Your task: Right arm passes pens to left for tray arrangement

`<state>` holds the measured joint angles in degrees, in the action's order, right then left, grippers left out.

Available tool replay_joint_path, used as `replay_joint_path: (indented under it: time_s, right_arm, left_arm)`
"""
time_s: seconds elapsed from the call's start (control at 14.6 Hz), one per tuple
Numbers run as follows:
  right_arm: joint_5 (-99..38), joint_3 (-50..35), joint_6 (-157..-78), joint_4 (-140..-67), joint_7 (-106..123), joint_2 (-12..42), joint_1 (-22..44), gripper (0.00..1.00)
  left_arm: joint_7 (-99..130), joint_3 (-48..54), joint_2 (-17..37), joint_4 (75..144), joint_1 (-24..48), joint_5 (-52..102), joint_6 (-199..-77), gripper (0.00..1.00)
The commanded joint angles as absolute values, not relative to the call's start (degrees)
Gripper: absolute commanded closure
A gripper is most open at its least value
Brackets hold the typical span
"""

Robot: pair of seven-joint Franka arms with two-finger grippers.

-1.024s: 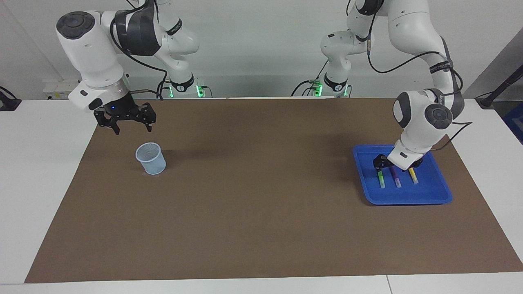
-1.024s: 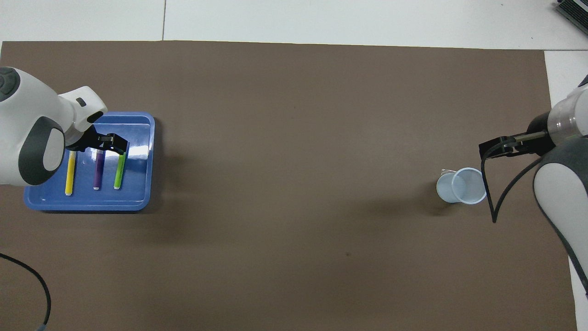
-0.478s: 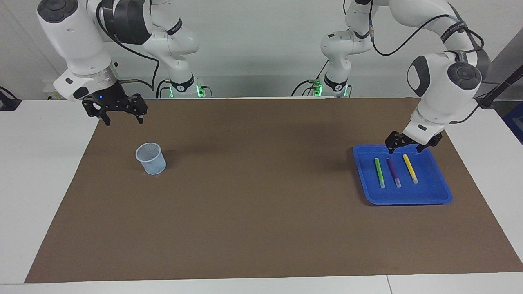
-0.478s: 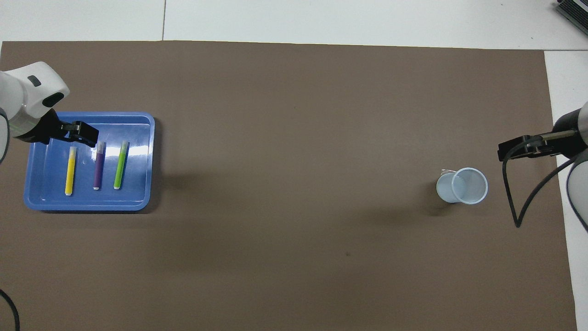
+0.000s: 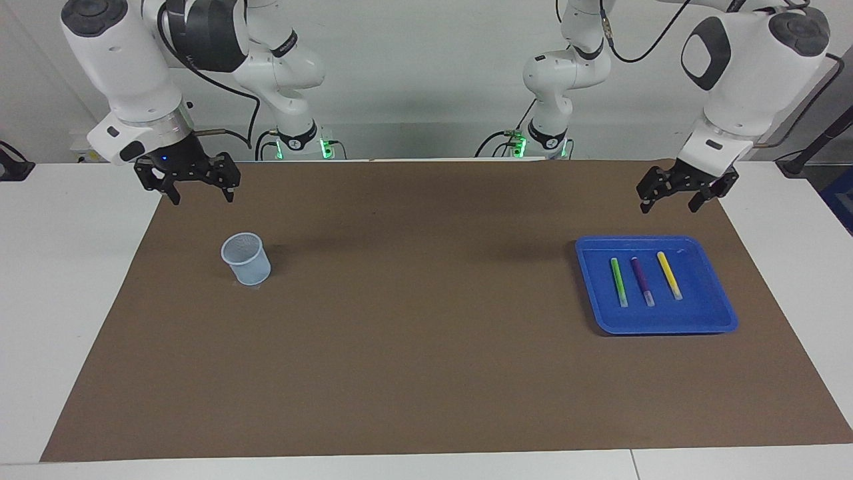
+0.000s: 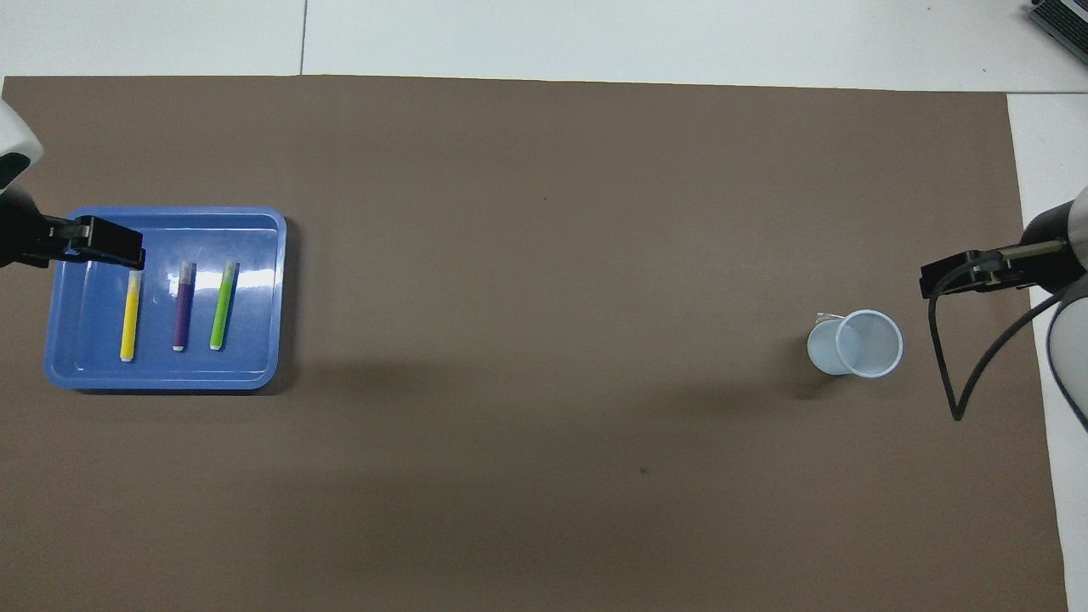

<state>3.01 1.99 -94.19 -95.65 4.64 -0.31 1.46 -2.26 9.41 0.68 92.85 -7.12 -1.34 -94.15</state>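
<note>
On the brown mat (image 5: pixel 413 347) covering the desk, the blue tray (image 5: pixel 716 313) sits at the left arm's end, holding three pens side by side, apart from one another: green pen (image 5: pixel 619 282), purple pen (image 5: pixel 642 281) and yellow pen (image 5: pixel 669 275). The left claw (image 5: pixel 675 198) hangs in the air over the mat's edge near the robots, its fingers apart and holding nothing. At the right arm's end stands a pale mesh cup (image 5: pixel 246 259); the right claw (image 5: pixel 202 195) hangs above the mat's corner, fingers apart, also holding nothing.
</note>
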Motion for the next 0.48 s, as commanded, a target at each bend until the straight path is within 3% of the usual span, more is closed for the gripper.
replay_joint_path:
  time_s: [0.0, 0.2, 0.41]
  right_arm:
    - [0.71, 1.93, -94.04, -95.54, 4.05, -0.35, 1.58, 0.0]
    - [0.7, 1.93, -94.04, -95.62, 2.81, -0.44, 1.58, 0.0]
    - [0.7, 1.93, -93.96, -95.62, 2.81, -0.44, 1.58, 0.0]
  left_arm:
    - [-1.76, 9.14, -2.28, 93.43, -7.03, 1.04, -91.06, 0.0]
    - [5.16, 9.58, -2.99, 93.17, -6.6, 3.16, -89.74, 0.0]
    - [5.89, 6.17, -3.34, 93.25, -1.25, 2.55, -88.42, 0.0]
